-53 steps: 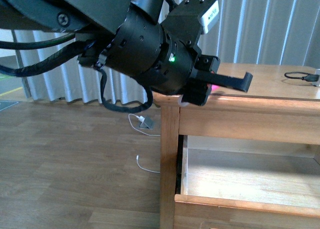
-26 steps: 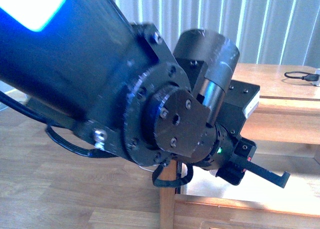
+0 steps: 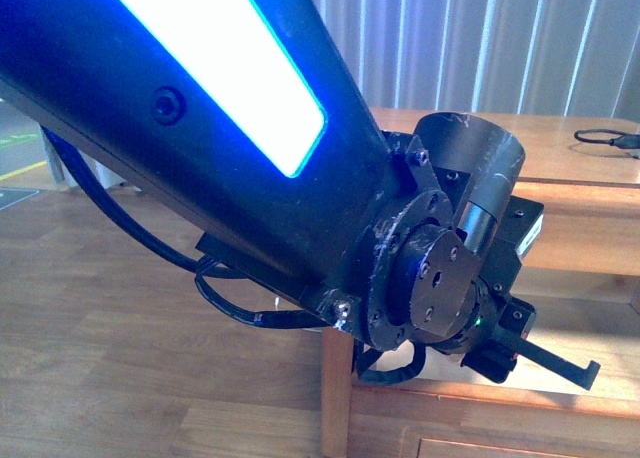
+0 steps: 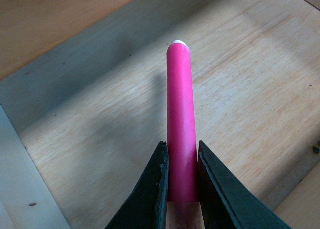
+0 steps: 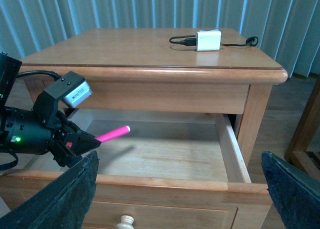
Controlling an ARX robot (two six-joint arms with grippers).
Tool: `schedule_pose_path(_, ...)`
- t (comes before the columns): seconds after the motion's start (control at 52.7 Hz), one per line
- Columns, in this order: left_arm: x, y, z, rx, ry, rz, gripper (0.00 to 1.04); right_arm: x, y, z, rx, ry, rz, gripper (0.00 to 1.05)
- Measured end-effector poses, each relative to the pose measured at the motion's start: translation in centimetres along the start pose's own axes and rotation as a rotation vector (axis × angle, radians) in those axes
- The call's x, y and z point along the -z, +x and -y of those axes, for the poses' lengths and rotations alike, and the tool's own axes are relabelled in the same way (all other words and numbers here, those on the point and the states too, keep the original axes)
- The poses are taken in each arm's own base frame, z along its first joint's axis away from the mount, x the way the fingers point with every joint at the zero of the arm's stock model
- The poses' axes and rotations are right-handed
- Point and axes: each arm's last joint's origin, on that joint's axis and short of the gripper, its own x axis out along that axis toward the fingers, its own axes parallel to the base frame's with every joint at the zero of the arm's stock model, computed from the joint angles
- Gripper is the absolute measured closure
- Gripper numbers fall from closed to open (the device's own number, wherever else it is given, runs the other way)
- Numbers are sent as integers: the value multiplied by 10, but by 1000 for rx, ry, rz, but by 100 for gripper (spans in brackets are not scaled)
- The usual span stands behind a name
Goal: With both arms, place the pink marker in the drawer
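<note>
My left gripper [image 4: 181,189] is shut on the pink marker [image 4: 180,119], which sticks out past the fingertips over the light wood floor of the open drawer [image 4: 100,139]. From the right wrist view the left arm [image 5: 35,134] reaches in from the drawer's left side and holds the marker [image 5: 113,133] in the air above the drawer floor [image 5: 165,156]. My right gripper [image 5: 182,189] is open and empty, in front of the drawer front, whose pale knob [image 5: 125,221] shows low down. In the front view the left arm [image 3: 300,178] fills most of the picture and hides the marker.
The drawer belongs to a honey-coloured wooden table [image 5: 150,51]. A white charger with a black cable [image 5: 207,40] lies on its top. Striped curtains hang behind. A wooden floor [image 3: 150,378] lies to the table's left. A chair leg [image 5: 305,134] stands at the right.
My left arm has swung down from the tabletop's edge into the open drawer, carrying the marker. Its upper link now fills the front view.
</note>
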Motion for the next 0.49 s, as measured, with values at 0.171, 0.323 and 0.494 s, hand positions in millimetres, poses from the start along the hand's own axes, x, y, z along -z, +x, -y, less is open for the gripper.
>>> schedule_pose_path(0.171,1,1,0,-25,-1,-2,73,0,0,0,0,0,0,8)
schedule_pose_path(0.323,3,-3,-4,-57,-3,1,53,0,0,0,0,0,0,8)
schedule_pose_path(0.494,-1,-34,-16,-95,-29,71,20,0,0,0,0,0,0,8)
